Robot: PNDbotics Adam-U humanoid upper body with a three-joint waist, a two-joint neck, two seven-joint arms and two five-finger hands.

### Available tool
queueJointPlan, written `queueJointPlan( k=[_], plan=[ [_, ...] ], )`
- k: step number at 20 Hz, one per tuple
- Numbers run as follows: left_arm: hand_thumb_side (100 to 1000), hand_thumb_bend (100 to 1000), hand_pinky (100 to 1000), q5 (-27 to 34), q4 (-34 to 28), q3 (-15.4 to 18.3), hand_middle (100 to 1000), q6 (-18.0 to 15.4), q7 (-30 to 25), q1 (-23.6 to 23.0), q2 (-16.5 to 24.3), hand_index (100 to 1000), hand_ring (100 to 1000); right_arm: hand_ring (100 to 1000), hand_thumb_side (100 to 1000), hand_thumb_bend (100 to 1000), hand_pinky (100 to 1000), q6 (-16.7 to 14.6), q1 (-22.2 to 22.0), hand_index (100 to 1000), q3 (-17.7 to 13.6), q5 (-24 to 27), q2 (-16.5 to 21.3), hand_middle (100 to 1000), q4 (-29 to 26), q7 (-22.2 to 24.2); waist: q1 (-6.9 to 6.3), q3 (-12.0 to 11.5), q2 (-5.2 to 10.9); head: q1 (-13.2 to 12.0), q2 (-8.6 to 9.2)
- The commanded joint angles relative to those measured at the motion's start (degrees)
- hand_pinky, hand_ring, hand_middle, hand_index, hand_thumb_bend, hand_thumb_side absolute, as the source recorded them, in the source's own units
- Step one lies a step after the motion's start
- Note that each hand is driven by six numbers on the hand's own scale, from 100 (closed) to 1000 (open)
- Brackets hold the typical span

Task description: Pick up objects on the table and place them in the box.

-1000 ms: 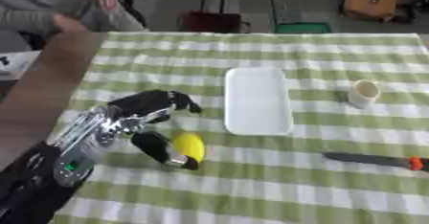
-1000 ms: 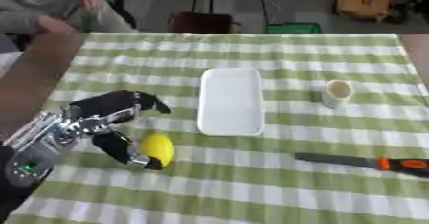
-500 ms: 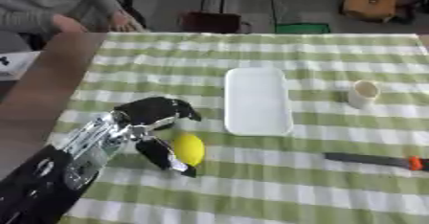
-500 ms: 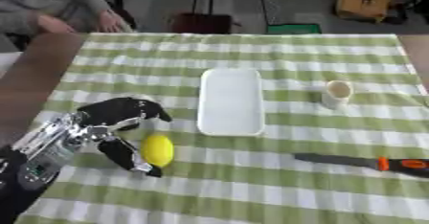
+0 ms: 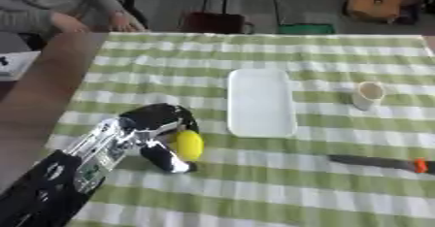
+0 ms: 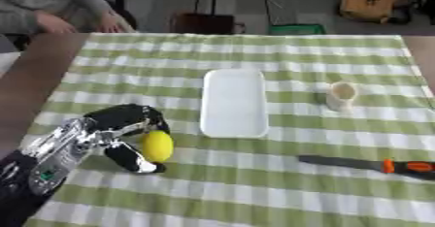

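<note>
One yellow ball [image 6: 157,146] is seen against the green-and-white checked tablecloth [image 5: 255,192], just left of the white tray [image 5: 261,102] and near its lower end. It is smooth, round and bright. The left hand [image 5: 157,129] is curled round it: dark fingers arch over its top and left side, and the thumb [image 5: 167,159] reaches along the cloth below it, so the ball sits in the cup of the hand.

Half a second ago the fingers were already over the ball; now they lie closer against it, and the arm has come further in from the lower left. Tray, paper cup [image 5: 368,95] and knife [image 6: 365,164] have not moved.

Whether the ball is lifted off the cloth cannot be told. The knife's orange handle is cut off at the right edge in the left eye view.
</note>
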State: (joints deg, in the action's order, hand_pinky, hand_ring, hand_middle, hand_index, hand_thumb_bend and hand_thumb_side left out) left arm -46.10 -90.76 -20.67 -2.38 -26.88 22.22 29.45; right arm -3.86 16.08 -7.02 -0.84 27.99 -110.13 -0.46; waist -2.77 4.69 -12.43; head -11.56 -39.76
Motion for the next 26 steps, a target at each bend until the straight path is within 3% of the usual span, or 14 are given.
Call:
queueJointPlan(
  k=[1, 2, 3, 7, 14, 16, 17, 20, 21, 26],
  plan=[
    [386, 446, 776, 2.12, 0.81, 0.20, 619, 0.20, 1.92, 0.91, 0.00, 724, 781, 640, 731, 451, 627, -0.05, 0.57, 830, -0.30, 0.45, 1.52, 721, -1.38, 0.06, 0.29, 0.02, 1.01, -0.12, 0.47],
    [386, 446, 776, 2.66, 1.12, 0.24, 619, 0.28, 2.41, 0.93, -0.19, 724, 781, 640, 731, 451, 627, -0.05, 0.57, 830, -0.31, 0.45, 1.52, 721, -1.38, 0.04, 0.31, 0.01, 1.01, -0.14, 0.49],
    [365, 374, 764, 3.23, 1.38, 0.28, 601, 0.34, 2.83, 0.94, -0.43, 695, 773, 639, 731, 450, 626, -0.05, 0.58, 829, -0.32, 0.46, 1.51, 719, -1.38, 0.03, 0.33, 0.01, 1.00, -0.15, 0.49],
    [347, 313, 755, 7.65, 2.45, 0.48, 577, 0.63, 3.37, 1.05, -1.08, 670, 763, 639, 731, 450, 627, -0.05, 0.61, 829, -0.32, 0.49, 1.46, 719, -1.38, 0.03, 0.39, 0.01, 1.01, -0.17, 0.56],
    [314, 270, 728, 9.99, 1.12, 2.05, 568, 2.71, 1.50, 1.00, -0.33, 676, 731, 638, 731, 451, 626, -0.03, 0.57, 829, -0.37, 0.46, 1.50, 719, -1.34, -0.02, 0.30, -0.08, 1.04, -0.11, 0.60],
    [319, 288, 700, 10.10, 0.62, 2.46, 575, 3.52, 1.13, 0.81, -0.11, 686, 712, 638, 731, 452, 626, -0.04, 0.57, 829, -0.39, 0.45, 1.51, 719, -1.35, -0.04, 0.32, -0.09, 1.05, -0.08, 0.59],
    [357, 361, 719, 9.82, 0.30, 2.62, 608, 3.87, 0.82, 0.71, 0.02, 718, 736, 638, 731, 452, 626, -0.04, 0.57, 829, -0.39, 0.45, 1.52, 719, -1.35, -0.04, 0.32, -0.09, 1.05, -0.08, 0.60],
    [368, 380, 729, 7.24, -1.09, 3.16, 622, 4.23, -1.56, 0.46, 0.47, 730, 745, 638, 730, 452, 626, -0.05, 0.55, 829, -0.42, 0.43, 1.54, 719, -1.36, -0.07, 0.34, -0.11, 1.05, -0.10, 0.61],
    [420, 471, 767, 6.34, -1.42, 3.32, 694, 4.28, -2.31, 0.43, 0.74, 785, 781, 638, 729, 451, 626, -0.05, 0.54, 829, -0.43, 0.42, 1.55, 719, -1.36, -0.07, 0.31, -0.13, 1.06, -0.10, 0.59],
    [420, 485, 733, -1.29, -3.84, 4.13, 717, 3.07, -10.45, 0.11, 2.08, 795, 743, 638, 731, 452, 626, -0.03, 0.52, 829, -0.41, 0.40, 1.59, 719, -1.33, -0.07, 0.13, -0.21, 1.13, -0.08, 0.50]
  ],
)
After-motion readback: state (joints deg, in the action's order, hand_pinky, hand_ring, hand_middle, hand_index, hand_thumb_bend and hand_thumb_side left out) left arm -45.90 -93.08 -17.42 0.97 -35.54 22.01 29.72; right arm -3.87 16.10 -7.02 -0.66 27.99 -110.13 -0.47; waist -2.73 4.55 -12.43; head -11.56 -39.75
